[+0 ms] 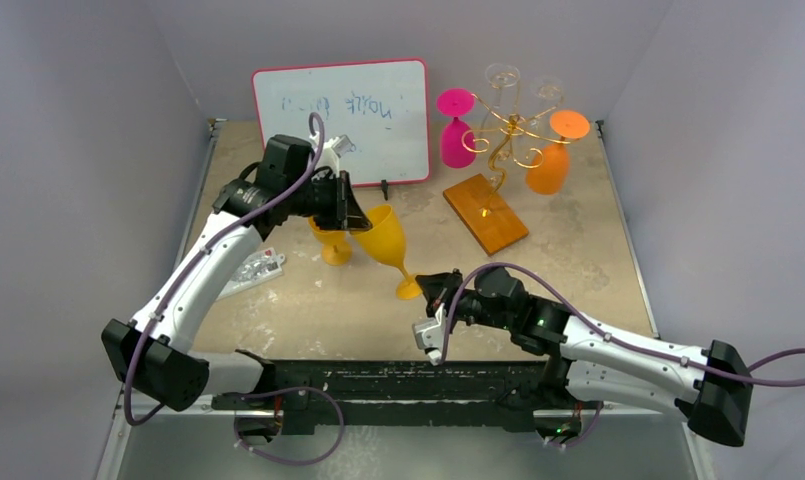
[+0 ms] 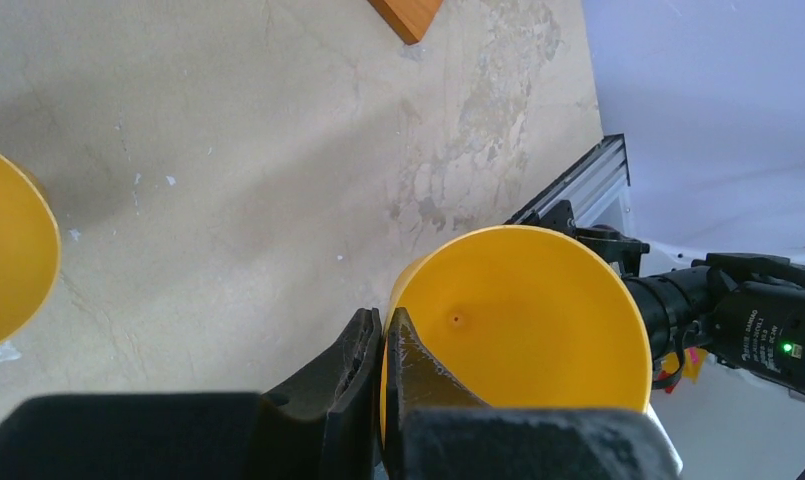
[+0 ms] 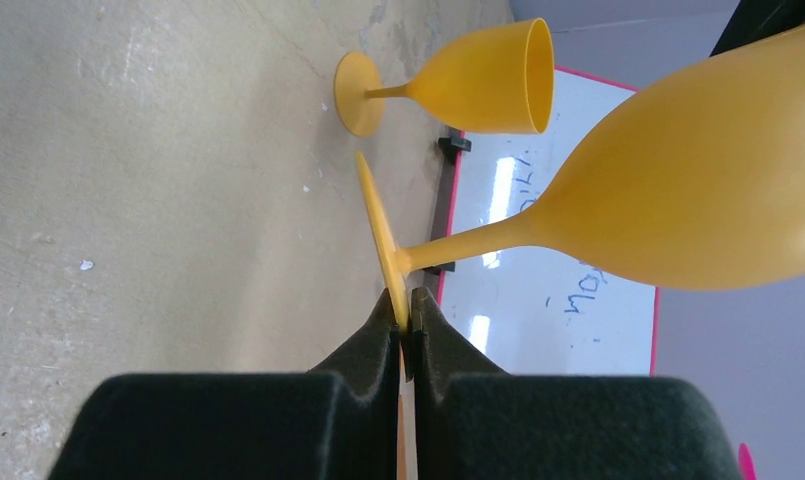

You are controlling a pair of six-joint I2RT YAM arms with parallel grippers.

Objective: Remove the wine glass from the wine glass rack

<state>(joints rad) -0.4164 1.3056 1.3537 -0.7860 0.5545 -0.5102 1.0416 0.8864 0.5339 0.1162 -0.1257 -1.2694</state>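
Note:
A yellow wine glass (image 1: 386, 240) hangs tilted between my two grippers above the table. My left gripper (image 1: 363, 213) is shut on the bowl's rim; in the left wrist view the fingers (image 2: 383, 335) pinch the rim of the bowl (image 2: 538, 320). My right gripper (image 1: 423, 287) is shut on the glass's foot, pinching its edge in the right wrist view (image 3: 406, 310). The gold wire rack (image 1: 508, 125) stands at the back right on its wooden base (image 1: 485, 212). A pink glass (image 1: 456, 130), an orange glass (image 1: 553, 155) and clear glasses (image 1: 503, 75) hang upside down on it.
A second yellow glass (image 1: 333, 245) stands upright on the table just left of the held one, also in the right wrist view (image 3: 478, 80). The red-framed whiteboard (image 1: 343, 120) stands at the back. A crumpled shiny wrapper (image 1: 253, 270) lies at the left. A black rail (image 1: 398, 385) runs along the front edge.

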